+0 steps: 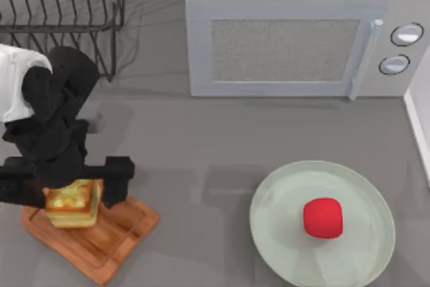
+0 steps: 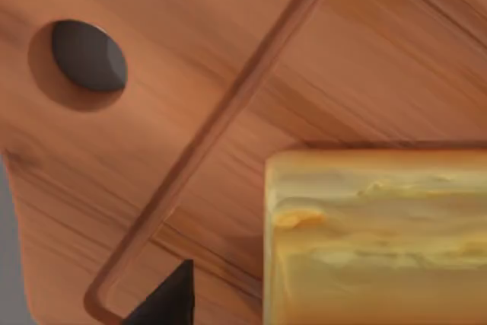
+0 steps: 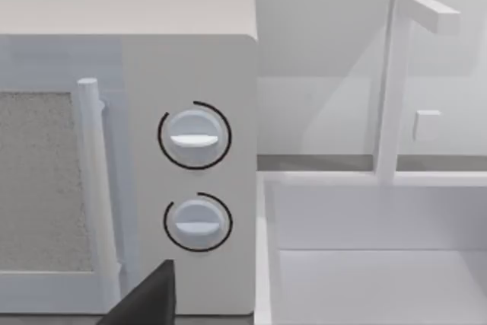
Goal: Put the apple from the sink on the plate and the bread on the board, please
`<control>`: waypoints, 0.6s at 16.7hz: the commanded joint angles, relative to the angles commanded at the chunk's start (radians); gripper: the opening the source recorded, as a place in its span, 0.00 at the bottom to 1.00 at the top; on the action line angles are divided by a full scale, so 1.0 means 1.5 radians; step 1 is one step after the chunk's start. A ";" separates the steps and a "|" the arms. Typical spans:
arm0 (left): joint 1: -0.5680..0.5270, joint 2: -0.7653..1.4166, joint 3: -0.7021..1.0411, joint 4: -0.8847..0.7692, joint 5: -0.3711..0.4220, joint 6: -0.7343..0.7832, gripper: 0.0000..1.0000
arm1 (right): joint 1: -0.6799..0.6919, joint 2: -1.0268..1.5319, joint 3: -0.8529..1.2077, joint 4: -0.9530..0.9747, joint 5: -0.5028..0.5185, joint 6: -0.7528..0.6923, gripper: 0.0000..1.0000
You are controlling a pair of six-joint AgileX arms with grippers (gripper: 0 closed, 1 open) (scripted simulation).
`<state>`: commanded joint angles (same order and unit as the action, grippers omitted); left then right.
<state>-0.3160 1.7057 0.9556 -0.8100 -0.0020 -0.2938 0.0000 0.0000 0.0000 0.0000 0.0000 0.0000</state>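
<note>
Grey bench (image 1: 201, 139) carries a brown wooden board (image 1: 121, 230) at its left, where the left end effector (image 1: 70, 189) is open around the thick golden bread slice (image 1: 72, 205) resting on it; the small red apple (image 1: 323, 218) rests on the pale green plate (image 1: 275, 226).

A rendered kitchen: a white microwave (image 1: 302, 45) with two dials stands at the back of the grey desk (image 1: 201, 159), beside a black wire dish rack (image 1: 64, 5); a white sink (image 3: 373, 264) with its faucet (image 3: 399, 81) adjoins the microwave.
</note>
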 joint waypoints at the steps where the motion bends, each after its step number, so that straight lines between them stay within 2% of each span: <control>1: 0.000 0.000 0.000 0.000 0.000 0.000 1.00 | 0.000 0.000 0.000 0.000 0.000 0.000 1.00; 7: 0.002 -0.007 -0.002 0.004 0.000 0.001 1.00 | 0.000 0.000 0.000 0.000 0.000 0.000 1.00; 10: 0.015 -0.062 -0.032 0.037 0.000 0.011 1.00 | 0.000 0.000 0.000 0.000 0.000 0.000 1.00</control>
<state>-0.2936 1.6130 0.9078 -0.7547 -0.0026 -0.2771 0.0000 0.0000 0.0000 0.0000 0.0000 0.0000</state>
